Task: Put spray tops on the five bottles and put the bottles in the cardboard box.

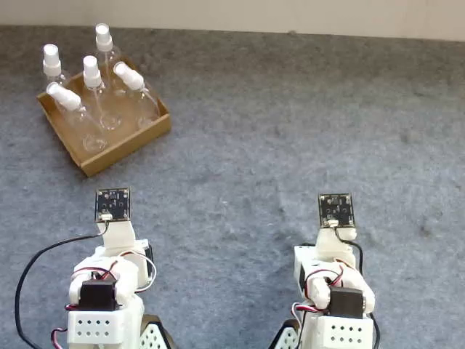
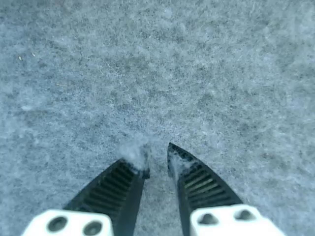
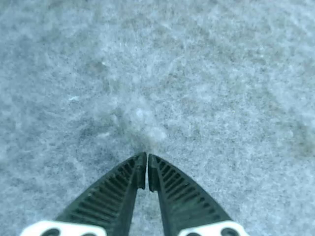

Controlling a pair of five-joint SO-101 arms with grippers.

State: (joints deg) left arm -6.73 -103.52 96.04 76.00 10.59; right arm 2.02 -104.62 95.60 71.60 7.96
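Note:
A cardboard box [image 1: 125,151] sits at the far left of the grey carpet. Inside it stand and lean several clear bottles [image 1: 102,109], each with a white spray top [image 1: 91,70]. Both arms rest at the near edge, the left arm [image 1: 110,276] just in front of the box and the right arm [image 1: 333,280] far from it. My left gripper [image 2: 156,160] hovers low over bare carpet with its fingers a narrow gap apart and nothing between them. My right gripper [image 3: 147,169] is shut on nothing, its tips touching just above the carpet.
Grey felt carpet [image 1: 290,131] covers the whole table between the box and the arms. A pale wall strip runs along the far edge. Cables [image 1: 29,276] loop beside the left arm's base.

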